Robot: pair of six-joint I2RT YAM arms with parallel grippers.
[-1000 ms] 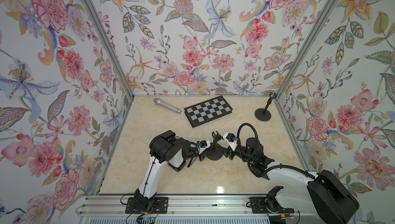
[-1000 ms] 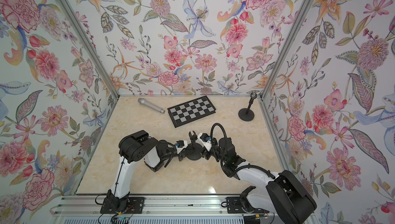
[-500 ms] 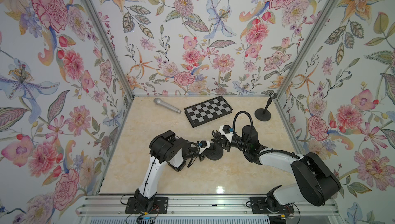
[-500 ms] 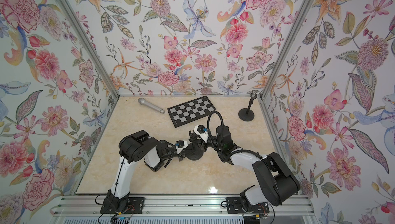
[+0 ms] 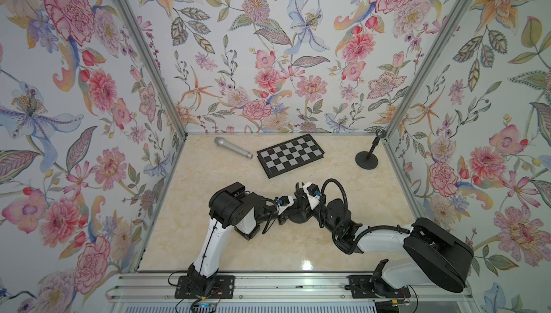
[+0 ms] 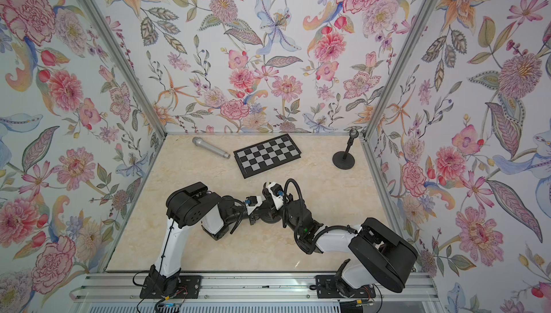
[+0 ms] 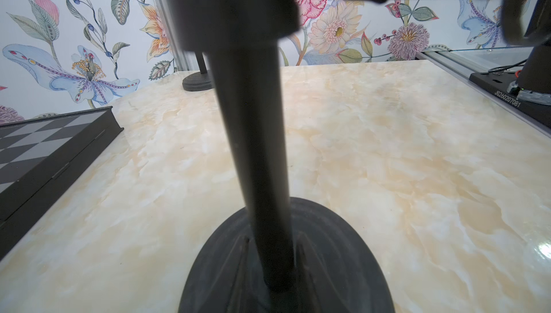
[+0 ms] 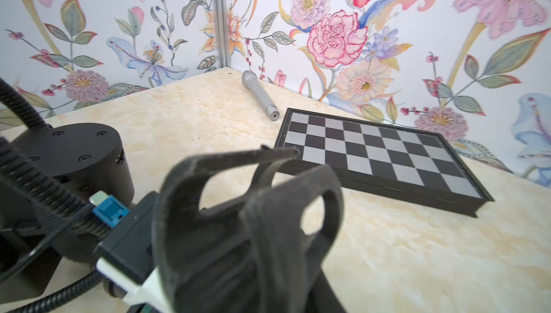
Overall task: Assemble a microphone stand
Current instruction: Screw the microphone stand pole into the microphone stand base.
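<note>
A black stand pole (image 7: 253, 132) rises from its round base (image 7: 343, 266) mid-table; the base (image 5: 298, 218) also shows between both arms in a top view. My left gripper (image 5: 288, 211) is shut low on the pole, its fingers tight on either side. At the pole's top, my right gripper (image 5: 301, 190) is shut on the black microphone clip (image 8: 256, 201), which fills the right wrist view, blurred. The silver microphone (image 5: 233, 147) lies at the back left, far from both grippers.
A black-and-grey chessboard (image 5: 289, 155) lies behind the grippers, close to the held stand. A second stand (image 5: 367, 159), whole with its clip, is in the back right corner. Flowered walls close three sides. The arm mounts' rail (image 5: 268, 284) runs along the front.
The right gripper's jaws have closed at the top of the pole, and the right arm has shifted its elbow. The left arm and the stand have not moved.
</note>
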